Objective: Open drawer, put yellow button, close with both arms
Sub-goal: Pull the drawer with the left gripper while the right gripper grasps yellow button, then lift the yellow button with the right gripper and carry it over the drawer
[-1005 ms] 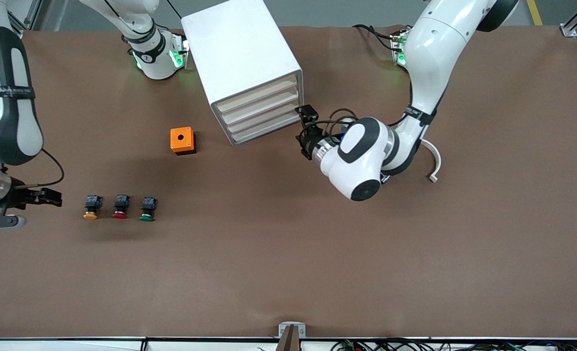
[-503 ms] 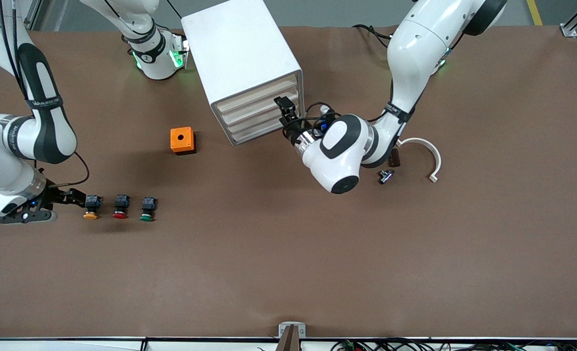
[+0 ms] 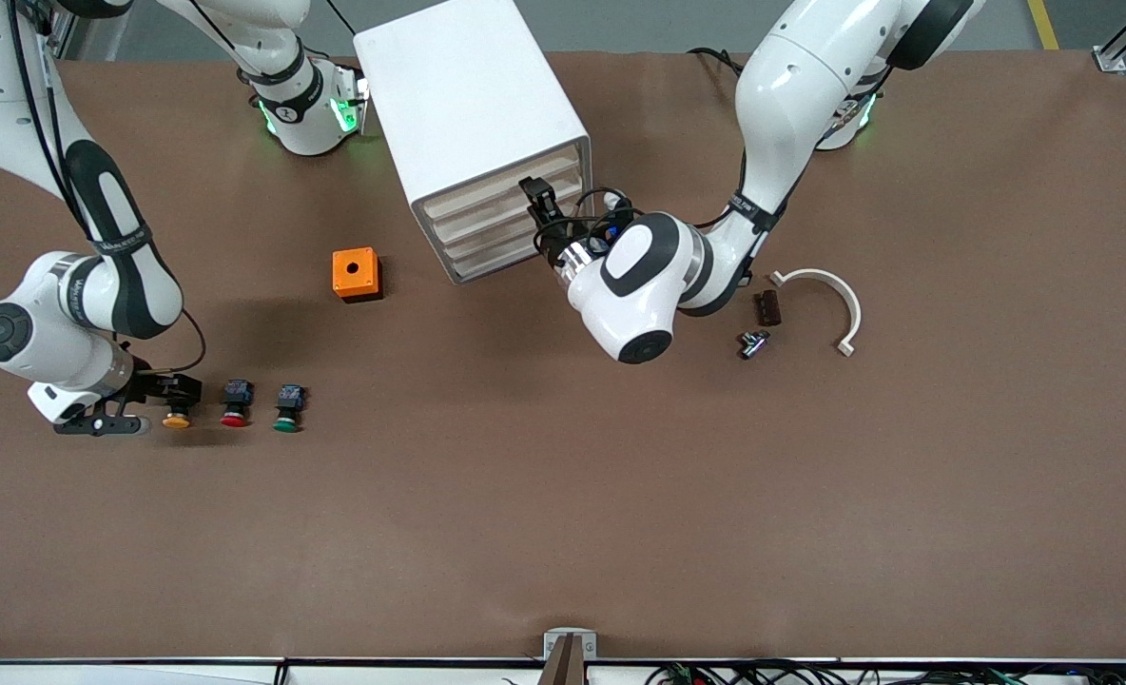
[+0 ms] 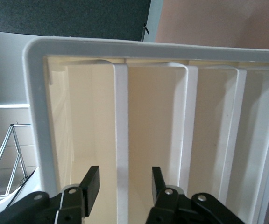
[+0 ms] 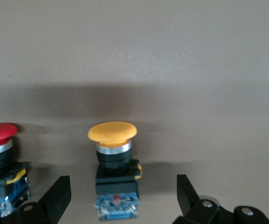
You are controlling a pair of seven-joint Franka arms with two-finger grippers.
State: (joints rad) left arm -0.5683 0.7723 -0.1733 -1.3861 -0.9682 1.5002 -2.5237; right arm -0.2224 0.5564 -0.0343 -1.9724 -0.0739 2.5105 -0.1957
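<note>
The white cabinet (image 3: 468,95) stands near the robots' bases with all its drawers shut. Its uppermost drawer (image 3: 487,187) has a cream front. My left gripper (image 3: 536,198) is at the cabinet's front, and in the left wrist view the left gripper (image 4: 123,175) is open. Its jaws straddle the white ridge (image 4: 121,116) beside the drawer (image 4: 85,130), with a gap on each side. The yellow button (image 3: 177,420) lies on the table toward the right arm's end. My right gripper (image 3: 178,388) is open. The button's blue-black body (image 5: 117,196) lies untouched between the right gripper's (image 5: 123,184) fingers.
A red button (image 3: 235,406) and a green button (image 3: 286,411) lie in a row beside the yellow one. An orange box (image 3: 357,273) sits between the buttons and the cabinet. A white curved piece (image 3: 838,283) and two small dark parts (image 3: 766,306) lie toward the left arm's end.
The left gripper has moved in to the cabinet front and its jaws have narrowed. The right gripper has come down until its jaws flank the yellow button.
</note>
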